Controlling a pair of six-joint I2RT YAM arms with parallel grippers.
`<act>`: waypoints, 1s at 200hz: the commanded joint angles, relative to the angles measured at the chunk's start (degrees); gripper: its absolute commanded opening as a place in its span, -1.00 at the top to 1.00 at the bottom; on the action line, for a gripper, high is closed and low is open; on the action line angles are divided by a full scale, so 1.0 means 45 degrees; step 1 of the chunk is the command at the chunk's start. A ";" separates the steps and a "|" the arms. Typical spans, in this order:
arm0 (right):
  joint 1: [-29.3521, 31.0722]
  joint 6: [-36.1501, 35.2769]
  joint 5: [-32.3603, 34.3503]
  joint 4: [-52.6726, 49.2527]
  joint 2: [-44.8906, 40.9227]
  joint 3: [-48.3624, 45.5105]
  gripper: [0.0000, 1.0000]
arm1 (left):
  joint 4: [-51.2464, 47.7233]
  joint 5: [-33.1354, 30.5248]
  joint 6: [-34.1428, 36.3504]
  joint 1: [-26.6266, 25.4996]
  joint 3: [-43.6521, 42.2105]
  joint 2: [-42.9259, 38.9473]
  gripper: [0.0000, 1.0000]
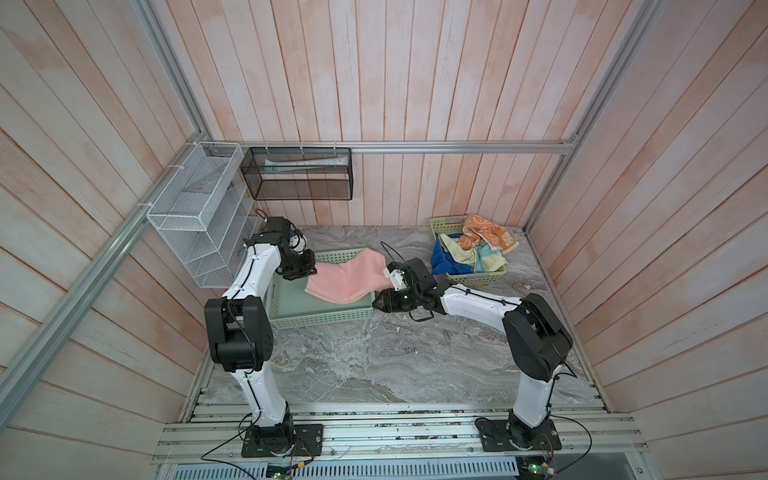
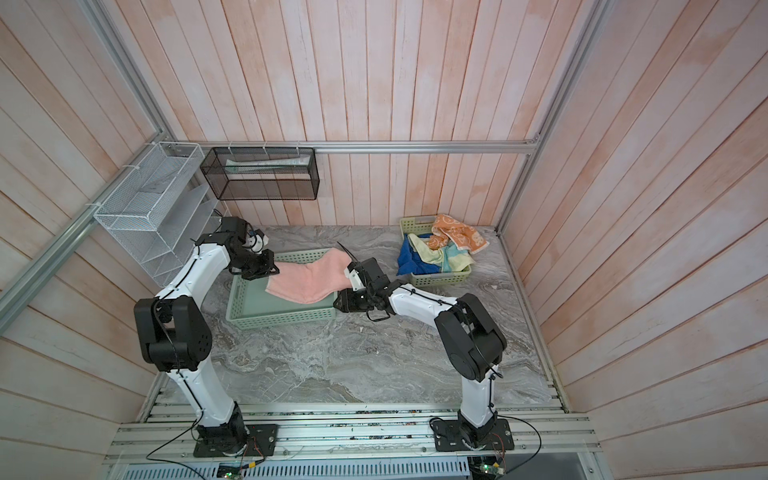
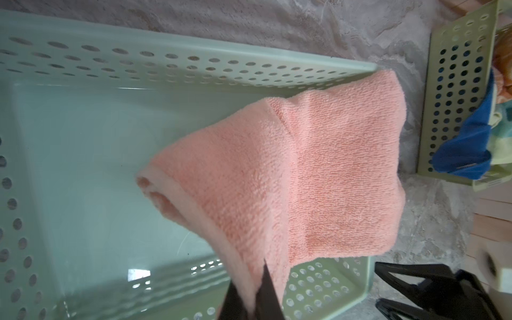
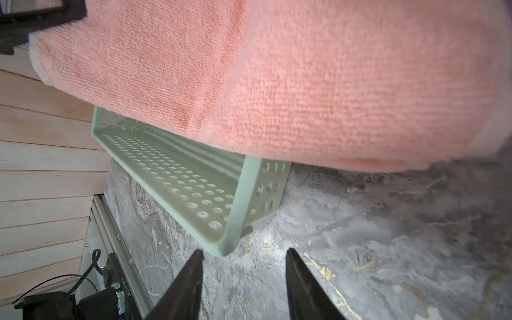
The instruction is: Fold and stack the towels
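— Where is the pink towel [image 1: 349, 278] hanging?
— Over the mint basket [image 1: 320, 320]; your left jaws are gripping its edge. Your right jaws are standing open, empty, just beside that basket's corner.

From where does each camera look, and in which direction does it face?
Both top views: high overhead, facing down on the table, left arm, right arm, pink towel, green basket.
Left wrist: on the left arm, facing along the left pincer, shut on the pink towel; the right pincer shows too.
Right wrist: on the right arm, facing past the open, empty right pincer toward the green basket's corner.
Shared: all four show pink towel and green basket.
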 commanded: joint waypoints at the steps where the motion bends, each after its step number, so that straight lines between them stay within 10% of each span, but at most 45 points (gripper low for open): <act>1: -0.0101 0.0104 -0.0034 -0.0448 0.0545 0.0767 0.04 | 0.0625 -0.0709 0.0578 0.0054 -0.0052 0.0055 1.00; 123: -0.0087 -0.0101 0.0896 -0.1098 0.1977 0.2289 0.32 | 0.2702 -0.1146 0.1127 0.0230 -0.1960 -0.0294 1.00; 200: -0.0052 -0.0648 0.2097 -0.2603 0.2288 0.3643 0.92 | 0.2386 -0.1503 0.0887 0.0381 -0.2069 -0.1777 1.00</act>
